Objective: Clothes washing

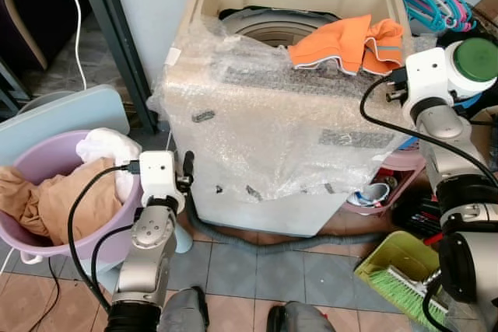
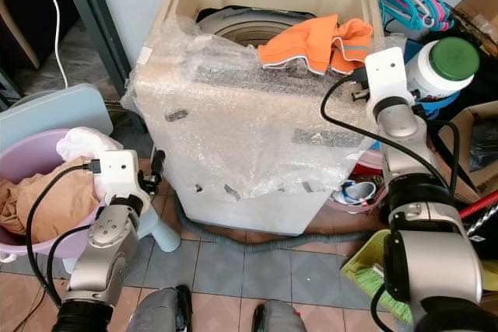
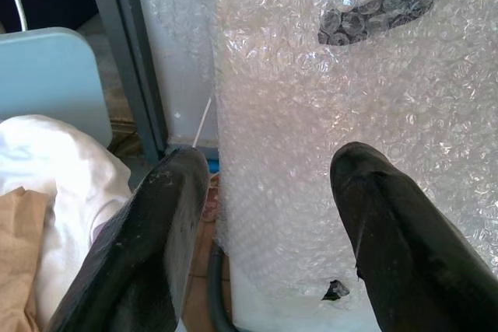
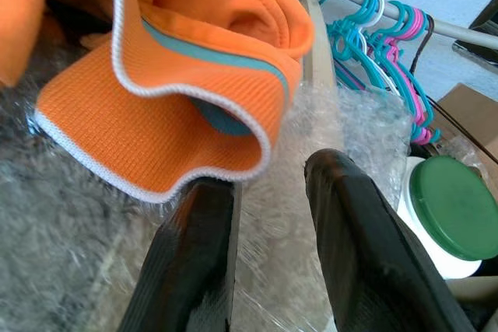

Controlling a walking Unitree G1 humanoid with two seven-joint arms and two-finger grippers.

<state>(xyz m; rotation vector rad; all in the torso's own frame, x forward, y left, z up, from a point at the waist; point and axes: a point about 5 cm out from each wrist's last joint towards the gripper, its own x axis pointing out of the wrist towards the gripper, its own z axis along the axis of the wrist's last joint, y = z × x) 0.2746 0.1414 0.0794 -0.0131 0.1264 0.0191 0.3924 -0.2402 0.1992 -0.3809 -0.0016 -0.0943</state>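
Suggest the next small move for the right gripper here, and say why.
Probably ease the right gripper forward and close on the orange garment. Its fingers are open just short of the hem, and the garment lies draped over the washing machine rim beside the open drum, not yet inside.

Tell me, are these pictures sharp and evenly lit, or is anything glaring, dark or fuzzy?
Left eye view: daylight, sharp; the bubble-wrapped beige washing machine shines pale, and the upper left corner is dark. Left wrist view: the left gripper has soft-edged black fingers, the wrap behind is crisp. Right wrist view: the crumpled orange garment with white trim is bright and slightly soft; the right gripper is shaded.
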